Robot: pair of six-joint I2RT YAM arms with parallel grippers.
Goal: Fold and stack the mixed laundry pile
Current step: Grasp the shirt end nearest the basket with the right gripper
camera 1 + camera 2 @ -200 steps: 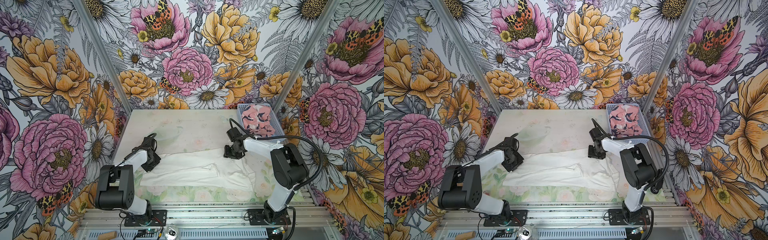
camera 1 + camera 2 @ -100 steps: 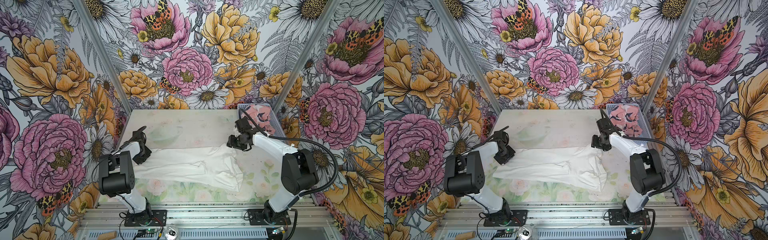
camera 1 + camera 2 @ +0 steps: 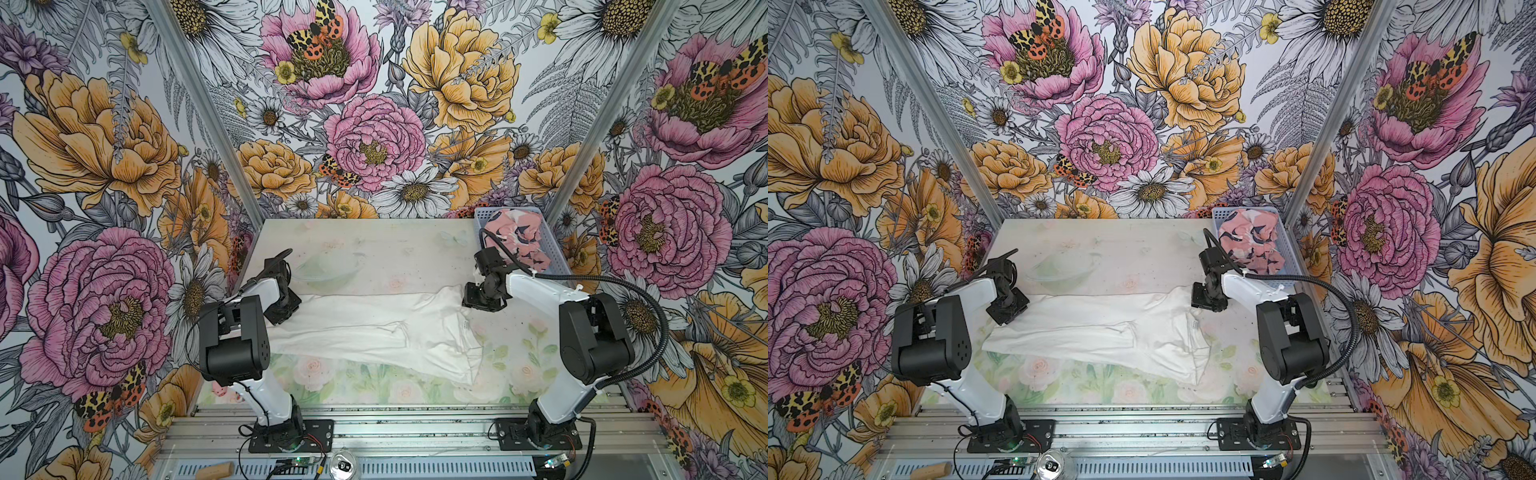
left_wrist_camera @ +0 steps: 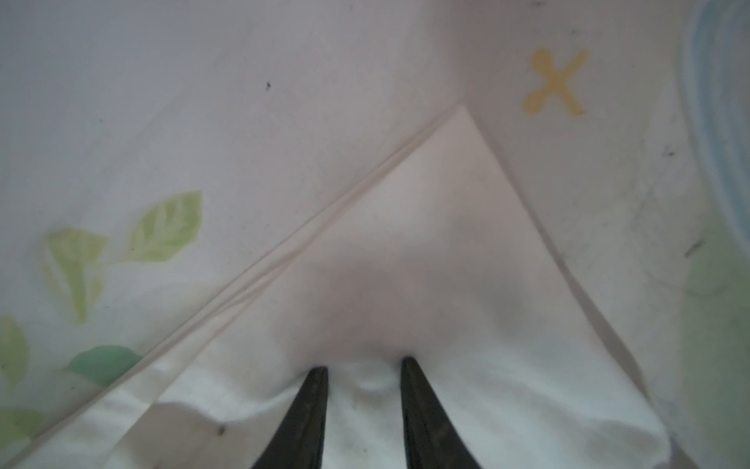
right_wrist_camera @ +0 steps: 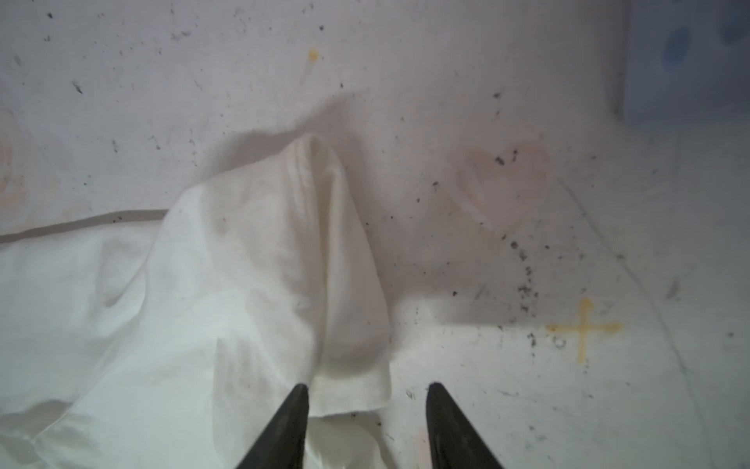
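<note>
While the white garment (image 3: 374, 328) (image 3: 1092, 328) lay stretched crosswise over the middle of the table (image 3: 374, 249), smooth along its far edge and bunched into loose folds toward its right end, the pink garment (image 3: 517, 237) (image 3: 1250, 241) sat crumpled inside the basket (image 3: 555, 257) (image 3: 1285, 257) at the table's far right corner, well apart from the white one. The left gripper (image 3: 284, 308) (image 3: 1009, 309) was down on the white garment's far left corner in both top views. In the left wrist view that gripper (image 4: 363, 365) had its jaws narrow and pressed into the cloth, with a small raised pinch of white fabric caught between the dark fingers (image 4: 312, 406) and the cloth's pointed corner lying just beyond them. The right gripper (image 3: 480, 299) (image 3: 1206, 299) hung low at the garment's far right end. In the right wrist view its jaws (image 5: 367, 387) stood apart and held nothing: one finger (image 5: 284, 426) was over the hem of a narrow white flap, the other (image 5: 450, 426) over bare, speckled table. A yellow cross (image 5: 583, 327) was marked on the table just beside that end.
</note>
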